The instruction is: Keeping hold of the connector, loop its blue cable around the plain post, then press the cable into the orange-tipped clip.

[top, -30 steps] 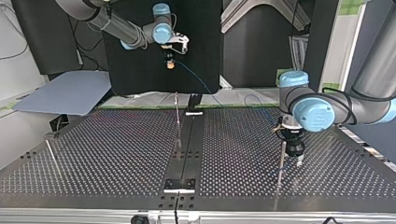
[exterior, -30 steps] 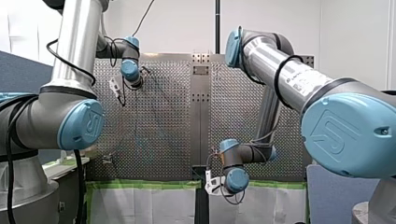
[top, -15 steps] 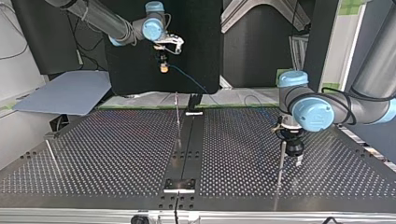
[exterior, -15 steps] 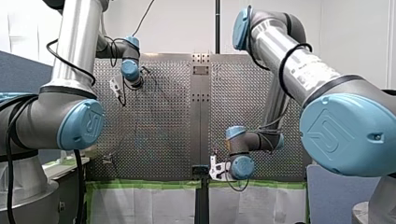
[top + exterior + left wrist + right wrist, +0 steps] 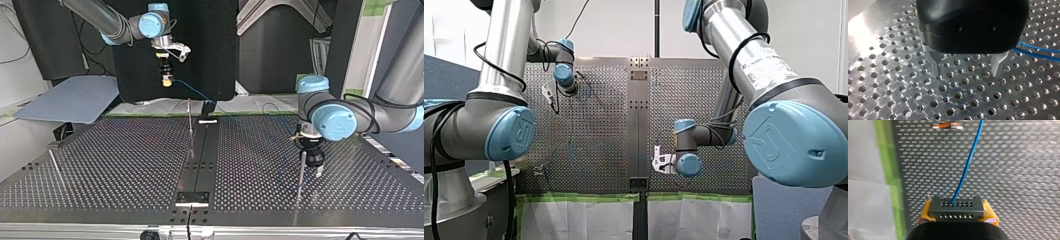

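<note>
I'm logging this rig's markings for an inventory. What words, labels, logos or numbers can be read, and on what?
Nothing reads as clear text.
Dark print along my right arm: too blurred to read.
Embossed emblem on its blue joint cap: a logo shape, no legible letters.
On the connector: no lettering shows.

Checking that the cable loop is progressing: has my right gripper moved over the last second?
Yes. In the top view my right gripper, holding the connector, has shifted lower and toward the view's left, farther from the middle post.
</note>
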You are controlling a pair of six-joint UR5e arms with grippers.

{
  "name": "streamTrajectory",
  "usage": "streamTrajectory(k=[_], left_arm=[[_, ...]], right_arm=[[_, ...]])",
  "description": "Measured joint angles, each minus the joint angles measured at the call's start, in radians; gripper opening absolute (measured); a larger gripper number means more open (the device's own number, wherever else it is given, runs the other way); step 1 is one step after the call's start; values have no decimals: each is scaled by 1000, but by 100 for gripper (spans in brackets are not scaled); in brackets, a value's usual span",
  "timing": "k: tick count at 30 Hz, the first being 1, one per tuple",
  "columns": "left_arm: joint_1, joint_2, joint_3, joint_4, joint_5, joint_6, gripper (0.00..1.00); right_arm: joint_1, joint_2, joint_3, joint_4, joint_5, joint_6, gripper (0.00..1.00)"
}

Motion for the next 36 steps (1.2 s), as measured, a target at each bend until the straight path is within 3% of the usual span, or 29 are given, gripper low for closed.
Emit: streamTrajectory(k=[3, 17, 25, 29, 36], left_arm=[[-3, 0, 0, -6, -14, 4, 98], [-18, 0, 0, -9, -31, 10, 98], [-22, 0, 0, -13, -31, 10, 98], [-24, 0, 0, -14, -31, 10, 98], [-28, 0, 0, -18, -32, 11, 98]], right_arm=[[-2, -20, 13, -30, -1, 2, 0], [-9, -4, 20, -156, -6, -6, 0], [-27, -1, 21, -224, -11, -5, 0], [-30, 1, 31, -240, -12, -18, 0], [-16, 23, 36, -242, -17, -59, 0]])
